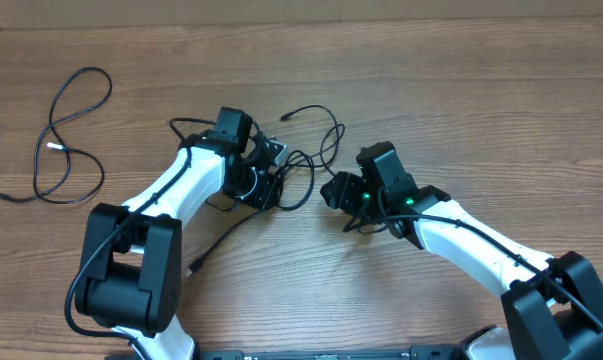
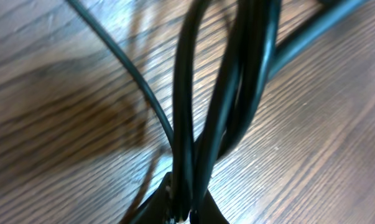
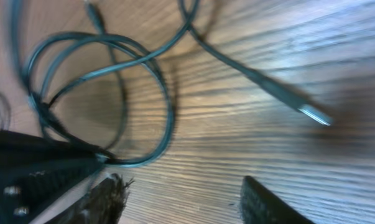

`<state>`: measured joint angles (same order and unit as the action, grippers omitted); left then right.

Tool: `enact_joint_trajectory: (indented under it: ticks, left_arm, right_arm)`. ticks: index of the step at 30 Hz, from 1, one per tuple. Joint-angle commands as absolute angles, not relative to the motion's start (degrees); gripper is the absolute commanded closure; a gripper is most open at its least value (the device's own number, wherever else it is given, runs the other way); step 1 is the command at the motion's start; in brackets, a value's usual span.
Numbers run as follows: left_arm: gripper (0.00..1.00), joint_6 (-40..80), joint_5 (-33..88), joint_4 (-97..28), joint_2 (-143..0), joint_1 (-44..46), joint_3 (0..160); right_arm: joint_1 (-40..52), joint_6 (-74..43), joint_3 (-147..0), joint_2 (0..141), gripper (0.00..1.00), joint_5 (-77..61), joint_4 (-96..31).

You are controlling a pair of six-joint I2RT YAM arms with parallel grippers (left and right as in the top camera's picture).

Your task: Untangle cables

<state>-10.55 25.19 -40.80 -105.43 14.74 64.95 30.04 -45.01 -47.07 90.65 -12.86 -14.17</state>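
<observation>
Tangle of thin black flexible cables sits mid-frame in overhead view, btwn the two white arms. One more thin black cord lies alone in loose loops at upper left, well apart from the knot, so it looks already free.

Left end effector is at the left edge of the tangle. The left wrist view shows it shut close to several strands that converge at bottom centre and fan out toward the top of frame. Maybe meant as an anchor: pin the bundle so the other arm can draw one strand out w/o dragging the whole lot.

Right end effector is jaws apart, moderately wide, nothing btwn the pads. It's low over the bench, right of the knot. Its view has a round loop at upper left and a free end w/ silver-tipped plug at right of frame, lying flat and clear of the loop. That plug end looks like the easy pick, a judgement only. Black wedge w/ screws at lower left touches the loop; can't tell for sure what it is.

Bench is brown wood-grain laminate, flat, matte w/ mild glare. A paler strip runs along the top edge of overhead view. No more of the room shows.
</observation>
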Motion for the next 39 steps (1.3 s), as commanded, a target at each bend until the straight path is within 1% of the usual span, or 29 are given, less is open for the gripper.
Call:
enact_joint_trajectory:
  ticks: [1, 5, 7, 9, 13, 18, 25, 30, 32, 35, 39]
  left_arm:
    - [0.96, -15.9, 33.78, -40.14, -104.71, 14.66, 64.58]
    - [0.96, -18.28, 40.71, -40.14, -104.71, 14.61, 64.58]
    - [0.96, -18.24, 41.01, -40.21, -104.71, 14.63, 64.58]
    - [0.96, -18.24, 41.85, -40.25, -104.71, 14.63, 64.58]
    - [0.96, -18.26, 44.69, -40.21, -104.71, 14.68, 64.58]
    - [0.96, -18.24, 44.64, -40.23, -104.71, 14.68, 64.58]
    - [0.96, -18.22, 44.64, -40.49, -104.71, 14.76, 64.58]
    - [0.96, -18.24, 44.62, -40.84, -104.71, 14.76, 64.58]
    - [0.96, -18.24, 44.51, -40.86, -104.71, 14.76, 64.58]
    - [0.96, -18.24, 42.94, -40.84, -104.71, 14.76, 64.58]
    - [0.96, -18.24, 41.15, -41.15, -104.71, 14.76, 64.58]
  right_arm:
    - [30.26, -40.99, -46.94, 90.89, 0.51, -16.29, -12.58]
    - [30.26, -38.19, -46.94, 90.91, 0.54, -16.78, -11.79]
    - [30.28, -37.1, -46.92, 91.11, 0.52, -16.8, -11.44]
    - [30.33, -36.95, -46.92, 91.66, 0.48, -16.82, -10.68]
    - [30.37, -36.25, -46.92, 94.19, 0.46, -19.9, -7.44]
    - [30.37, -34.17, -46.92, 96.16, 0.45, -23.29, -5.41]
    - [30.37, -33.95, -46.94, 96.29, 0.45, -23.29, -4.69]
    - [30.37, -33.93, -46.94, 96.29, 0.46, -23.29, -4.67]
    - [30.37, -33.82, -46.94, 96.29, 0.51, -23.53, -4.67]
    - [30.37, -29.54, -46.94, 96.29, 0.59, -27.51, -3.79]
    - [30.37, -28.77, -46.94, 96.29, 0.57, -28.58, -3.42]
